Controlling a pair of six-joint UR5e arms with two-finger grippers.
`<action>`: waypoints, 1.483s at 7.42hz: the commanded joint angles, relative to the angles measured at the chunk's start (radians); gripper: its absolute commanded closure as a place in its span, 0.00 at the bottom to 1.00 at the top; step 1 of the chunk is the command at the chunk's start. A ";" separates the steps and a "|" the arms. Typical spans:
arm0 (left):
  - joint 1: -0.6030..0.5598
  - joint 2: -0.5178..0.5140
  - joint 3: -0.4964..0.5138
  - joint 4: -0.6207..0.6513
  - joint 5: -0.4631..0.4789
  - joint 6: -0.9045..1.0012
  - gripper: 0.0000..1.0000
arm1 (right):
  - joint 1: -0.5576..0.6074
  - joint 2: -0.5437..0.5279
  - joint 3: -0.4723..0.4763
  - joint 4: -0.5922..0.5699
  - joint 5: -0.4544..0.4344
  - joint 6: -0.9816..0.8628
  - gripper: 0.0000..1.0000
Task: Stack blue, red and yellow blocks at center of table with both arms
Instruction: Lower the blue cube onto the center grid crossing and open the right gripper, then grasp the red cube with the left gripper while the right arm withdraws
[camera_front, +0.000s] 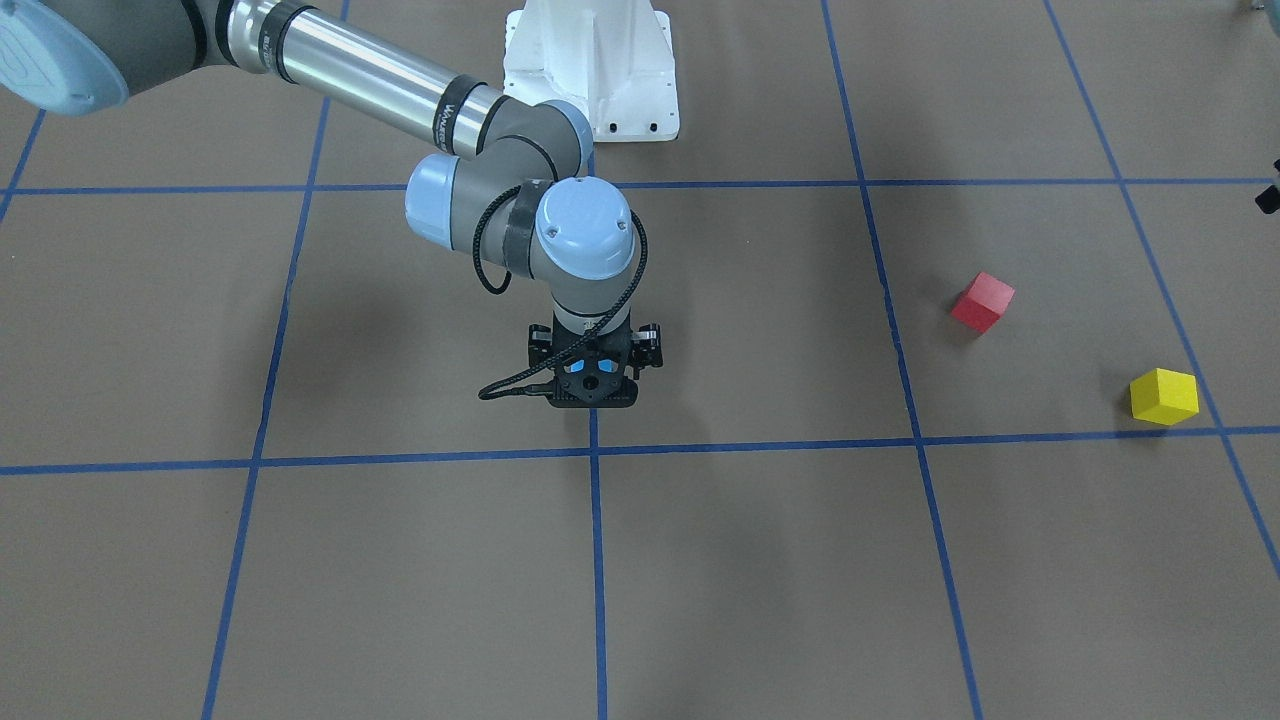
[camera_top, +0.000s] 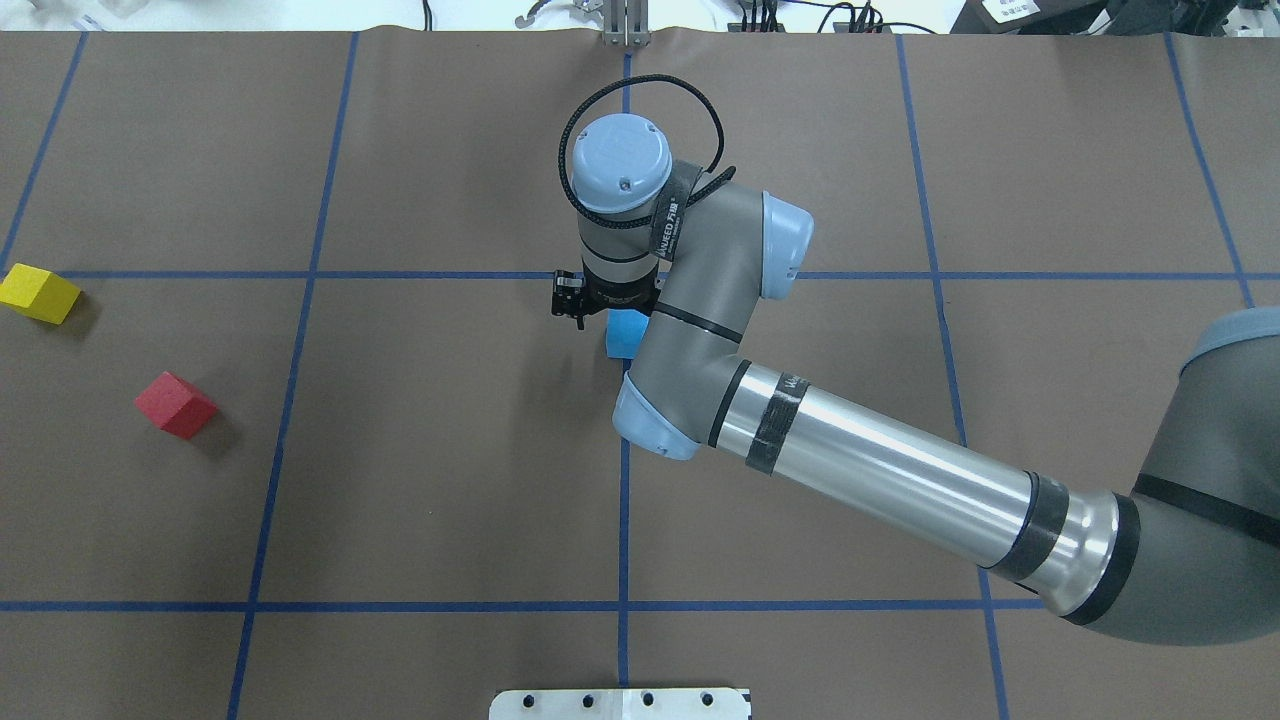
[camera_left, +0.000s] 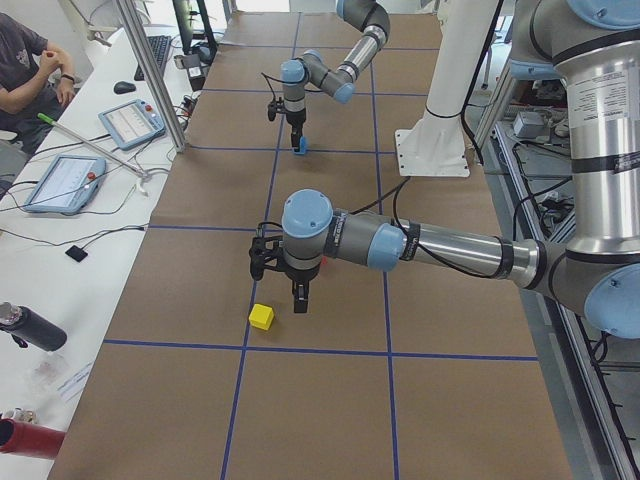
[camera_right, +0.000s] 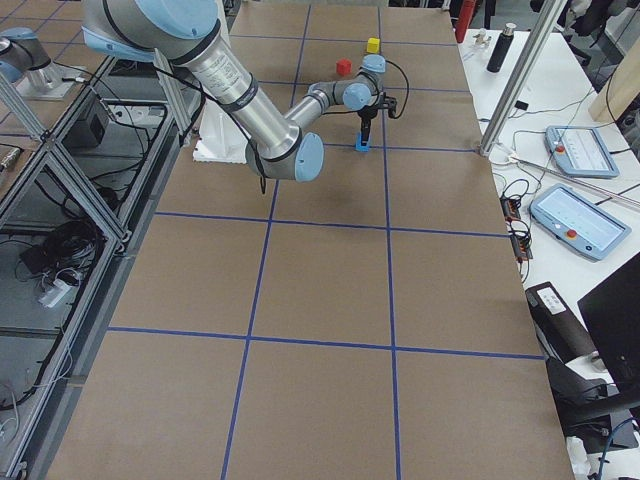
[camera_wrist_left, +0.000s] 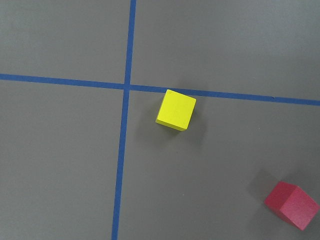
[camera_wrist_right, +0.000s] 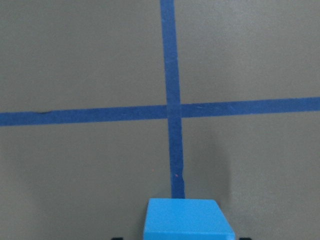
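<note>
The blue block (camera_top: 626, 333) lies at the table's (camera_top: 450, 480) middle, on a blue tape line (camera_top: 623, 480) just on the robot's side of the central grid crossing (camera_top: 627, 275). In the right wrist view its top face fills the bottom centre, with the crossing ahead of it. The right gripper (camera_front: 592, 385) points straight down over it, and the block sits between its 2 fingers. Only dark slivers of those fingers show at that view's bottom edge, so I cannot tell whether they press on the block or stand off it. The right arm (camera_top: 880, 470) reaches in from the robot's right, its wrist folded above the block and hiding most of the gripper from overhead.

The red block (camera_top: 176, 404) and the yellow block (camera_top: 40, 293) lie on the robot's left part of the table, well apart from the blue one and a little apart from each other. The yellow one is farther out, with 1 corner touching a tape line just beside a crossing; the red one is turned at an angle to the grid.

The left gripper (camera_left: 298, 300) hangs fingers-down just beside the yellow block, seen clearly only from the table's end — whether it is open or closed I cannot tell. Its wrist camera looks down on the yellow block, with the red one at the lower corner.

The white pedestal base (camera_front: 595, 70) stands at the table's robot side. A person (camera_left: 25, 60) sits at a side desk beyond the table's far edge.
</note>
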 joint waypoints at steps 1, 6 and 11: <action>0.177 -0.007 0.006 -0.156 0.063 -0.330 0.00 | 0.034 -0.082 0.122 -0.005 0.054 -0.005 0.00; 0.550 -0.106 -0.015 -0.250 0.324 -0.575 0.01 | 0.076 -0.346 0.387 0.002 0.075 -0.006 0.00; 0.583 -0.100 0.003 -0.295 0.333 -0.034 0.02 | 0.093 -0.391 0.413 0.005 0.075 -0.009 0.00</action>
